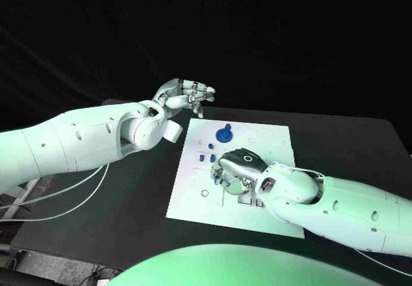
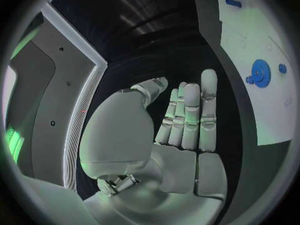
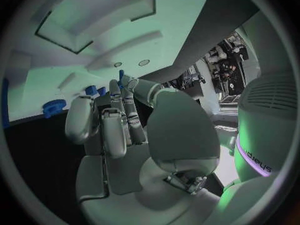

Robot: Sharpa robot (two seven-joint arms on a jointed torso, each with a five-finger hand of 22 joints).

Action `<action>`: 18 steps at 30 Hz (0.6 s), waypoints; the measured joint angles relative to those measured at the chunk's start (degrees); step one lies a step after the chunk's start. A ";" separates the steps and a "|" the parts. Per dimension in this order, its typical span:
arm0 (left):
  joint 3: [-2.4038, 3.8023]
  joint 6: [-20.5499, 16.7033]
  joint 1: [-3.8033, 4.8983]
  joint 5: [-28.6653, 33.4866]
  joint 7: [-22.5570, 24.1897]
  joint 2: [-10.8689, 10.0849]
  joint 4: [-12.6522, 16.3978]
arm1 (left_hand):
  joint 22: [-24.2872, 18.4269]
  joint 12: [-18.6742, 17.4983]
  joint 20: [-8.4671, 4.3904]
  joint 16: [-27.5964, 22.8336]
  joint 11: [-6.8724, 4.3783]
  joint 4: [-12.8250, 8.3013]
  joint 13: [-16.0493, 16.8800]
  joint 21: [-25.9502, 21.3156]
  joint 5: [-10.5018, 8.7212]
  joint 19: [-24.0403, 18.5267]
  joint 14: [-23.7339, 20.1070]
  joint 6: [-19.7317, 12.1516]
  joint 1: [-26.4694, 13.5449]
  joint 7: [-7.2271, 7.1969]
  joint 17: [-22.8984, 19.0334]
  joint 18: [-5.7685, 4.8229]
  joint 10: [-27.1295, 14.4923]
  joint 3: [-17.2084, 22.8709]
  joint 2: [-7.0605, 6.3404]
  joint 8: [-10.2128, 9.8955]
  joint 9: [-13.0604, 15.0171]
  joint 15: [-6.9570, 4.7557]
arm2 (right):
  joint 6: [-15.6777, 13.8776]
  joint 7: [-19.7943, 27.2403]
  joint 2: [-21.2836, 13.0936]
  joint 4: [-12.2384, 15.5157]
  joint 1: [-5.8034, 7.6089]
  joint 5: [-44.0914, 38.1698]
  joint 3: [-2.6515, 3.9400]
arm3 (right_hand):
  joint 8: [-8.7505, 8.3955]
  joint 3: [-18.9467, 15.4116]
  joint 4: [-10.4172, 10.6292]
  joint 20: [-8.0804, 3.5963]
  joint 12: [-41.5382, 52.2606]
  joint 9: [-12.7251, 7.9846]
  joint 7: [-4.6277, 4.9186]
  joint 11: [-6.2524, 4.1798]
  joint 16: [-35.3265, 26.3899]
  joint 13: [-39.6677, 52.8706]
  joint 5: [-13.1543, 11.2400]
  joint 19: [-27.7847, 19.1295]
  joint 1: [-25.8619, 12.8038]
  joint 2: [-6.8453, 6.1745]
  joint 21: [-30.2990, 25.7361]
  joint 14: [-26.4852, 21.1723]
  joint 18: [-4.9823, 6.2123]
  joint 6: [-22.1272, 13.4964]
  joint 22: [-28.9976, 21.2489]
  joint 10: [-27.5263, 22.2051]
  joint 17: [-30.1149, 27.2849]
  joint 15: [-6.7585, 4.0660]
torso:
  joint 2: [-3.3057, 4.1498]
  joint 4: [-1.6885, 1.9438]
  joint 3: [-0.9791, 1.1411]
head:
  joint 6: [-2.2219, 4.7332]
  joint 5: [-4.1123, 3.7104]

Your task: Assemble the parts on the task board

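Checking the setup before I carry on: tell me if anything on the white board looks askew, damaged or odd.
Nothing stands out. The task board lies flat on the black table, the blue gear sits on it near its far edge, and small blue pieces lie beside the right hand. The left hand hangs off the board.

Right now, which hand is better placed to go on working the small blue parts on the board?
The right hand: it is over the task board, fingers pinching a small blue part above it. The left hand hangs beyond the board's far edge, holding nothing.
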 measured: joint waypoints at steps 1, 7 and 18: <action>0.00 0.00 0.00 0.01 0.00 0.00 0.00 | 0.00 0.00 0.00 0.00 0.00 0.00 0.00 0.00 0.00 0.00 0.00 0.00 0.00 0.00 0.00 0.00 0.00 0.00 0.00 0.00 0.00 0.00 | 0.03 0.00 0.03 -0.06 -0.03 -0.03 -0.01 | 0.00 0.00 0.00 0.00 0.00 0.00 0.00 0.00 0.00 0.00 0.00 0.00 0.00 0.00 0.00 0.00 0.00 0.00 0.00 0.00 0.00 0.00 | 0.00 0.00 0.02 | 0.00 0.03; 0.00 0.01 0.00 0.08 -0.05 -0.02 0.00 | 0.00 0.00 0.00 0.00 0.00 0.01 0.00 0.00 0.00 0.00 0.00 0.00 0.00 0.00 0.00 0.00 0.00 -0.01 0.00 0.00 0.00 0.00 | 0.26 -0.09 0.09 -0.31 -0.18 -0.35 -0.02 | 0.00 0.00 0.00 0.00 -0.26 -0.01 0.00 0.00 0.00 0.00 -0.07 0.00 0.00 0.00 0.00 0.00 0.01 0.00 0.00 0.00 0.09 0.00 | 0.00 -0.04 0.04 | 0.00 0.06; 0.00 0.05 0.00 0.13 -0.09 -0.06 0.02 | 0.00 0.00 0.00 0.00 0.00 0.16 -0.01 0.00 0.00 0.00 0.00 0.00 0.00 0.00 0.01 0.00 0.01 -0.16 0.00 0.00 0.01 0.00 | 1.06 -0.22 0.10 -0.77 -0.25 -0.96 -0.08 | 0.00 -0.01 0.01 0.00 -0.05 0.04 0.00 0.00 -0.01 0.00 -0.22 0.00 0.00 0.00 0.00 0.00 0.02 0.00 0.00 0.00 0.09 0.00 | -0.01 -0.07 0.05 | 0.00 0.09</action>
